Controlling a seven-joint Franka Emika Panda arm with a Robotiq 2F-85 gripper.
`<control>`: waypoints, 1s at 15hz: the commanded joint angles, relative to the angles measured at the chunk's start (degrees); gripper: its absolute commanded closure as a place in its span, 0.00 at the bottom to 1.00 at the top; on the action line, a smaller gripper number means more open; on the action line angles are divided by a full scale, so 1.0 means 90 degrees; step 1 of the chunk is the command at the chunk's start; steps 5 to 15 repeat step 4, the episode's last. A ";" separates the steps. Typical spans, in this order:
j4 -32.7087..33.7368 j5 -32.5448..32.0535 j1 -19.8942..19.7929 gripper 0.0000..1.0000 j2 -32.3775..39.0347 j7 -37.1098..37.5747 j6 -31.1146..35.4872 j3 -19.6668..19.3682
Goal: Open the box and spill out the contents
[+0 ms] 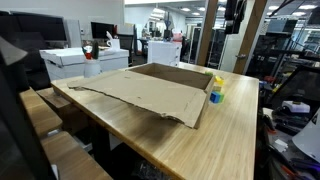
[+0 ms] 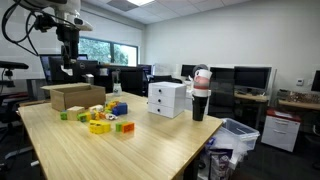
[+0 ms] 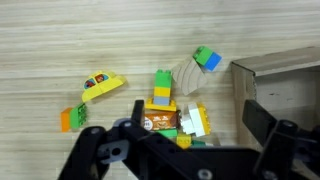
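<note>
The box [image 2: 75, 96] is a brown cardboard carton lying open on the wooden table; its flaps [image 1: 140, 95] spread flat toward the near edge. The contents [image 2: 100, 120], small yellow, blue and green toy bricks, lie scattered on the table beside it. In the wrist view these bricks [image 3: 165, 105] lie directly below, with the box's corner [image 3: 285, 80] at the right. My gripper [image 3: 198, 122] hangs open well above the bricks and holds nothing. An exterior view shows it [image 2: 68, 50] high over the table beside the box.
A white drawer box and a white-and-red mug on a dark cup [image 2: 201, 92] stand on the table past the bricks. A blue and yellow brick stack [image 1: 215, 90] sits by the box's side. Desks, monitors and shelves surround the table.
</note>
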 commanded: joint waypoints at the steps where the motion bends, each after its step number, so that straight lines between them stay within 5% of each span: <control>1: 0.0018 0.0040 -0.0102 0.00 0.0001 -0.0041 -0.0014 0.0086; 15: 0.0021 0.0037 -0.0092 0.00 0.0014 -0.0034 -0.0012 0.0125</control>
